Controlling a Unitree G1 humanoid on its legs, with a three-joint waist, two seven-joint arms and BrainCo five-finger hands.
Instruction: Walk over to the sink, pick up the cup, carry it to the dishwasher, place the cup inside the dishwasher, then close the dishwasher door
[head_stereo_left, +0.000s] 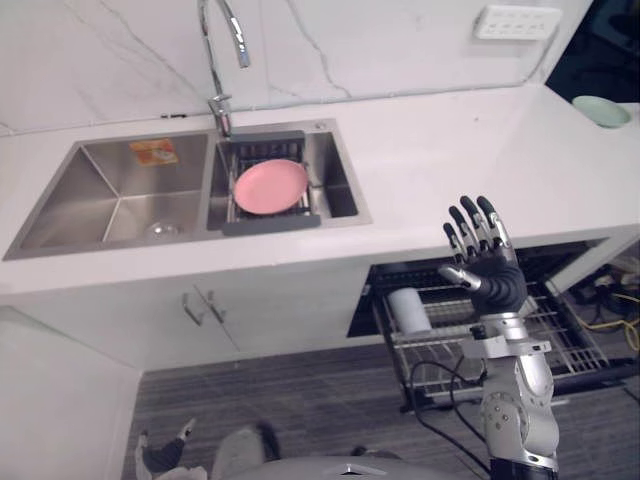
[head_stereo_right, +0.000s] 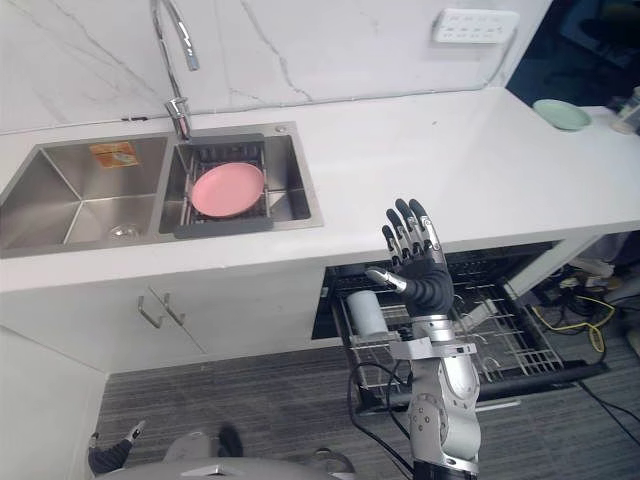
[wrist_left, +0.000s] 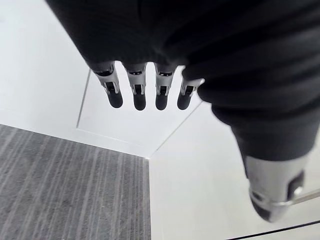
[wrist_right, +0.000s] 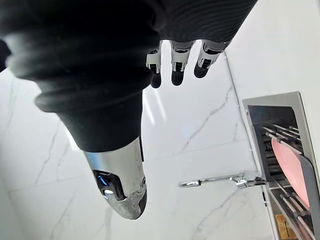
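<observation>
Fingers of your left hand (wrist_left: 161, 95) hang straight and loose, low beside the white cabinet (wrist_left: 125, 120), and they hold nothing. Let this hand rest.

On the counter (head_stereo_left: 450, 160), the sink (head_stereo_left: 110, 205) has two basins. In its right basin a pink plate (head_stereo_left: 270, 186) lies on a dark rack under the tap (head_stereo_left: 222, 40); this is not your concern now.

The cup (head_stereo_left: 408, 308) is white and is already at the left end of the pulled-out basket (head_stereo_left: 560, 325) of the dishwasher (head_stereo_left: 372, 295), under the counter. I cannot tell if it stands or lies. So I judge that the placing is done and that closing the door is the step in hand.

Your right hand (head_stereo_left: 488, 262) is raised above the basket, a little right of the cup and apart from it. Its fingers are straight and spread wide, and it is empty.

To close well, first lower this hand and set the flat fingers against the front rail of the basket. Push the basket fully in, gently, so the cup does not tip. A basket that sticks out will probably stop the door. I cannot see the door clearly, so find its front edge before you lift. Then raise it slowly with an open palm and press until it shuts.

At far right a green plate (head_stereo_left: 601, 110) sits on the counter, well apart.
</observation>
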